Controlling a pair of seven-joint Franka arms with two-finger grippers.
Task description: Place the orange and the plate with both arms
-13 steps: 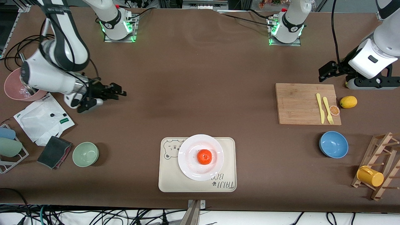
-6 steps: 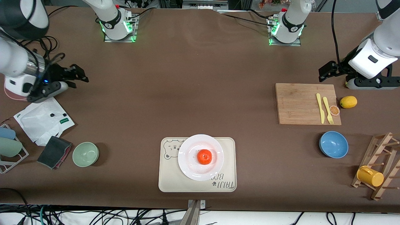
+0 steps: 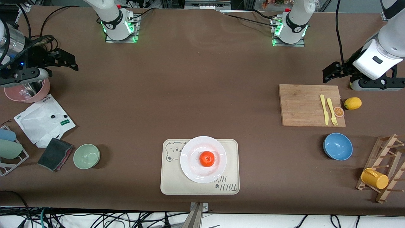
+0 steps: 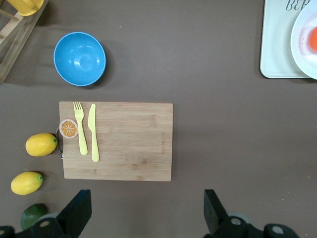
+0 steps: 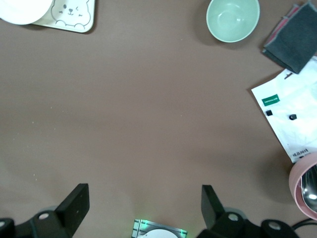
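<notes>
The orange (image 3: 207, 158) sits in the middle of the white plate (image 3: 193, 152), which rests on the cream bear-print tray (image 3: 227, 185) near the table's front edge. The plate's rim (image 4: 303, 47) and the orange (image 4: 313, 39) show at the edge of the left wrist view, and the plate (image 5: 22, 10) shows in a corner of the right wrist view. My left gripper (image 3: 329, 72) (image 4: 146, 210) is open and empty, over the table by the cutting board. My right gripper (image 3: 66, 60) (image 5: 143, 206) is open and empty, over the table near the pink bowl.
A wooden cutting board (image 3: 303, 104) holds a yellow knife, a fork and an orange-slice piece; a lemon (image 3: 352, 103) lies beside it. A blue bowl (image 3: 337, 146), green bowl (image 3: 86, 156), pink bowl (image 3: 30, 93), white paper (image 3: 41, 122), dark cloth (image 3: 55, 153) and wooden rack with a yellow cup (image 3: 375, 178) stand around.
My right arm has drawn back from near the white paper toward its own end, to beside the pink bowl. The left arm, plate and orange have not moved.
</notes>
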